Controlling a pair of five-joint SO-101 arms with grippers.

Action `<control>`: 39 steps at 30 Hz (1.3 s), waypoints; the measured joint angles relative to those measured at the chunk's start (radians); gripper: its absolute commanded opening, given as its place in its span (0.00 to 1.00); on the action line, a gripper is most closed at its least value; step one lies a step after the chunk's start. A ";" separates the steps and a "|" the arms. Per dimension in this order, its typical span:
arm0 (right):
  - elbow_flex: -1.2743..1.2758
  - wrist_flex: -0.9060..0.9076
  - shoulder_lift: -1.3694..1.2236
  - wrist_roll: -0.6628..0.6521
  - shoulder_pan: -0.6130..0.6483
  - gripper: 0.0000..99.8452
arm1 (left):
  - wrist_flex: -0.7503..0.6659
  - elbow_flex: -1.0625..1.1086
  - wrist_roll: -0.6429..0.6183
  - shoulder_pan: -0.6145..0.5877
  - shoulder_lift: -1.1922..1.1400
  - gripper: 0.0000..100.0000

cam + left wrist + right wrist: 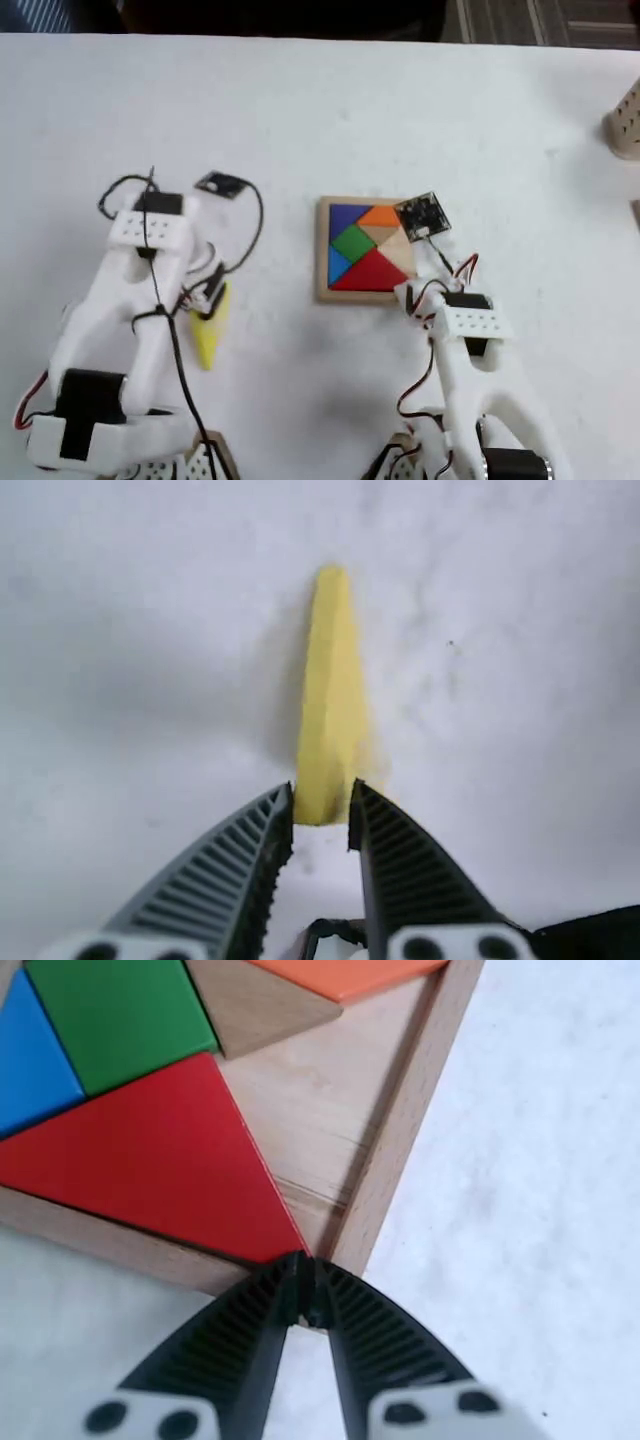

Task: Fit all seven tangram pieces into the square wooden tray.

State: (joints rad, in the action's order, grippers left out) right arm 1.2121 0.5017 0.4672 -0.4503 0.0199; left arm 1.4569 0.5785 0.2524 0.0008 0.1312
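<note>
Wrist cams give us: L end effector (320, 808) clamped on yellow piece (332, 680), R end effector (308, 1272) tips together at tray (412, 1140) corner.

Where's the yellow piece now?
In the high view, the yellow piece sits left of the wooden tray, one end between the fingers of the left gripper.

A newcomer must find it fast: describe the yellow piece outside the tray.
Find the square wooden tray mid-table, then look to the arm away from it. On the white table, in the left tool, lies the yellow piece. It alone is yellow and outside the tray.
</note>
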 measured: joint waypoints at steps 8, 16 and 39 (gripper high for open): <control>0.000 0.000 0.000 0.000 0.000 0.02 | 0.006 0.000 -0.002 0.095 0.005 0.10; 0.000 0.000 0.000 0.000 0.000 0.02 | -0.087 0.000 -0.002 0.095 -0.184 0.02; 0.000 0.000 0.000 0.000 -0.002 0.02 | -0.100 0.000 -0.002 0.041 -0.084 0.02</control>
State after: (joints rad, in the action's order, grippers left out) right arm 1.2121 0.5017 0.4672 -0.4503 0.0184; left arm 1.3571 0.5785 0.2509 0.0422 0.0468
